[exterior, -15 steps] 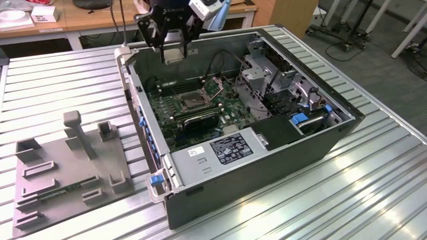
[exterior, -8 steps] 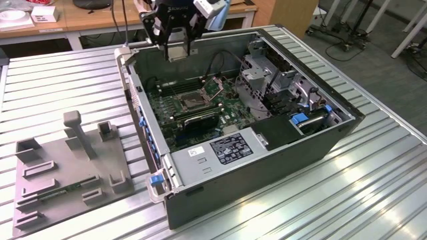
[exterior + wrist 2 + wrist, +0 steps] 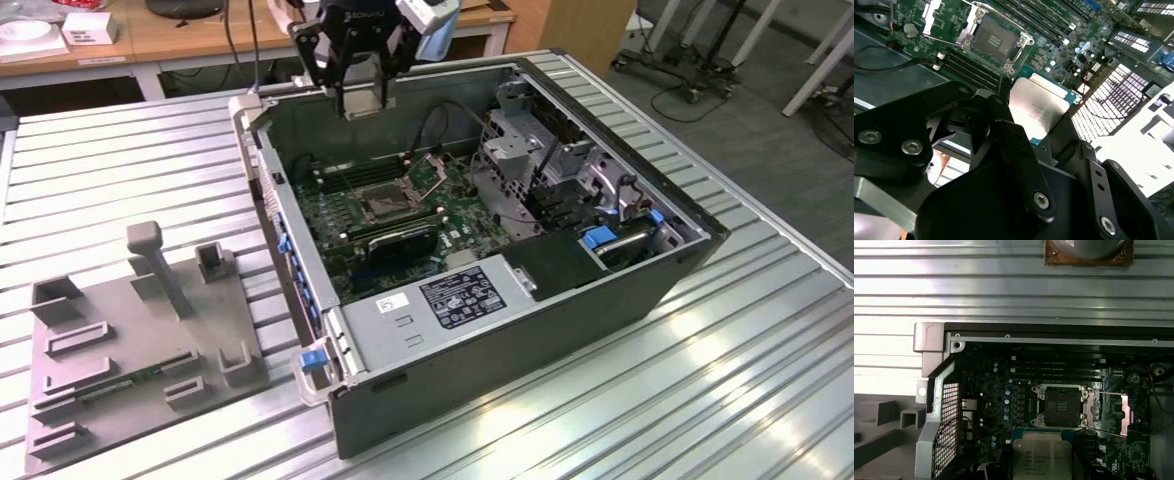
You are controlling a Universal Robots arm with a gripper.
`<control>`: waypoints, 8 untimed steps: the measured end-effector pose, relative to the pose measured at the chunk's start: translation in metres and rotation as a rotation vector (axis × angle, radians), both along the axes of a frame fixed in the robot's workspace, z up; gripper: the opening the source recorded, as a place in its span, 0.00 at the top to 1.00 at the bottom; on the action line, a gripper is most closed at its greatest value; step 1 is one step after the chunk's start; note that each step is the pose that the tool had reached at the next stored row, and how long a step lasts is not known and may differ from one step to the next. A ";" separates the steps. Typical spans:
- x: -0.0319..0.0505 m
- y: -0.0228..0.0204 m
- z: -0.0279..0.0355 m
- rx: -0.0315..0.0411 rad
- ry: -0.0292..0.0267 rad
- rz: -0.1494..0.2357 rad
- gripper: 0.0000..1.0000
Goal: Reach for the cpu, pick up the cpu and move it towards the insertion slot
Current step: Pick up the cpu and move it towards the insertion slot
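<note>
My gripper [image 3: 1029, 127] clamps the cpu [image 3: 1036, 107] above the insertion slot [image 3: 993, 39]; a tilted chip could bend pins.

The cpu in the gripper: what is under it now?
The gripper holds the cpu above the motherboard inside the open computer case. The insertion slot lies roughly beneath it, uncovered.
</note>
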State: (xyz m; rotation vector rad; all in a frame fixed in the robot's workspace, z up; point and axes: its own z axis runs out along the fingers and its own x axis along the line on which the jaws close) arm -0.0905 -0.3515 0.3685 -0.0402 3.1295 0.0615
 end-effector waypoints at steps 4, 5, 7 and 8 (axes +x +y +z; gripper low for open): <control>0.0052 0.0025 -0.0008 0.0000 0.0000 0.000 0.45; 0.0064 0.0031 -0.0010 0.0000 -0.0001 -0.001 0.45; 0.0088 0.0045 -0.0013 0.0000 0.0000 -0.001 0.45; 0.0098 0.0053 -0.0015 0.0000 0.0000 -0.001 0.45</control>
